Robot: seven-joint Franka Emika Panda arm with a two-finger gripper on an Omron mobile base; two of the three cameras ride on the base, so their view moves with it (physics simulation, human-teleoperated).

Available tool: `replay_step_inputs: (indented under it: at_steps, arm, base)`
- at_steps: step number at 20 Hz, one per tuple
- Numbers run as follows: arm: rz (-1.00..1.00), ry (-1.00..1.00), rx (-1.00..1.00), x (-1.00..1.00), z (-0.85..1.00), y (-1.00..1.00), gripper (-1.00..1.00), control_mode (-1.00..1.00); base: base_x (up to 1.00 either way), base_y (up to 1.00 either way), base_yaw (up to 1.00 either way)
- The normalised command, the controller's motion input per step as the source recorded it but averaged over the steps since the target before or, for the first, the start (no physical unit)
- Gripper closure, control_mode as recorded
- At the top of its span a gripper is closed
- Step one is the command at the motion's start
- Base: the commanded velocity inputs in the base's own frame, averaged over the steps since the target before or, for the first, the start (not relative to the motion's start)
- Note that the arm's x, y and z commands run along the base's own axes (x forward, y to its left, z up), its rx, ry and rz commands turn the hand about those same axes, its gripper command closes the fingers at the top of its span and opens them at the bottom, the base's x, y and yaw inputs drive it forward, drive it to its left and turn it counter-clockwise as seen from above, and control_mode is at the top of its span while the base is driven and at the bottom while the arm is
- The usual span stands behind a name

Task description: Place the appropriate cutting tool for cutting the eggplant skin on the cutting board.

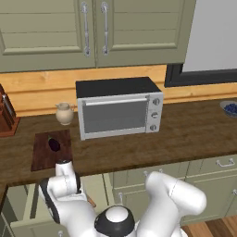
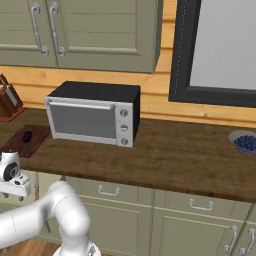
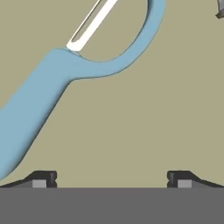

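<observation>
In the hand view the light blue peeler [image 3: 48, 87] lies close below on the olive drawer floor, its pale blade [image 3: 89, 24] running to the top edge. My gripper [image 3: 111, 178] is open, with its two dark fingertips [image 3: 41, 178] spread wide and the peeler's handle lying ahead and left of them, untouched. From the base views my hand reaches down into the open drawer [image 1: 28, 208] below the counter. The dark reddish-brown cutting board [image 1: 52, 149] lies on the counter above, with the small dark eggplant [image 1: 54, 145] on it; both also appear as the cutting board [image 2: 35, 140] and eggplant [image 2: 27, 135].
A toaster oven [image 1: 119, 111] stands mid-counter, a small cream jug [image 1: 64, 113] to its left and a wooden knife block [image 1: 5, 115] at the far left. A bowl of blue berries [image 2: 245, 142] sits far right. A dark object's corner [image 3: 220, 8] shows in the drawer.
</observation>
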Motion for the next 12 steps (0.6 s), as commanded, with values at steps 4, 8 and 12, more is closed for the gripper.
replay_step_inputs:
  at_steps: [4, 8, 12]
  arm:
    - [0.01, 0.01, 0.00, -0.03, -0.19, 0.04, -1.00, -1.00]
    - [0.00, 0.00, 0.00, -0.35, -0.07, 0.12, -1.00, -1.00]
    - [0.00, 0.03, 0.00, -0.68, 0.00, 0.22, -1.00, -1.00]
  base:
    - [0.00, 0.00, 0.00]
    - [0.00, 0.00, 0.00]
    - [0.00, 0.00, 0.00]
